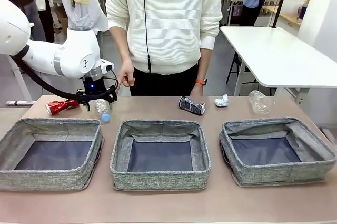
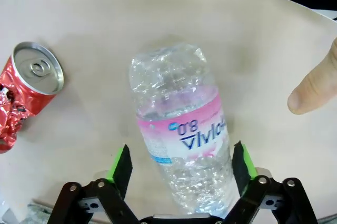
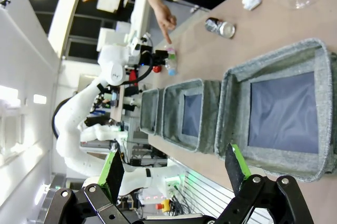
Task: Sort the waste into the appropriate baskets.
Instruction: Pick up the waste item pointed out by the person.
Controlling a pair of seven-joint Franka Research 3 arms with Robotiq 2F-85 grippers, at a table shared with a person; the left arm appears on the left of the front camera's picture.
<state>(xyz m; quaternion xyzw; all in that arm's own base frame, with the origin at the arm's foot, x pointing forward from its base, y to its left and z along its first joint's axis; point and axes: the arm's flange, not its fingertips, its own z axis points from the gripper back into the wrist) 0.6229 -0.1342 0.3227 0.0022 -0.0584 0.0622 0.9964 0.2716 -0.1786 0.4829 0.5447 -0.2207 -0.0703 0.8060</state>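
At 10 o'clock on the surface (image 1: pixel 221 203), behind the left basket (image 1: pixel 52 124), our left tool (image 1: pixel 98 101) is down over the clear bottle (image 2: pixel 181 129), which lies on its side with its blue cap toward us. From the left wrist we see the 2 green pads (image 2: pixel 117 166) flanking the bottle at 3 and 9 o'clock. A gap shows at the 9 o'clock pad, so we read this tool as spread, not clamped. The crushed red can (image 1: pixel 61 106) lies near the bottle at its 9 o'clock, apart from it. A person's hand (image 1: pixel 126 79) hovers at its 2 o'clock. Our right tool (image 3: pixel 174 155) hangs released and empty.

We judge the grasp on the bottle to be the step in hand, with all 3 baskets showing bare bottoms. Next we must close squarely on the thin, crinkly body without squirting it out, lift clear of the can and hand, then carry it to its basket.
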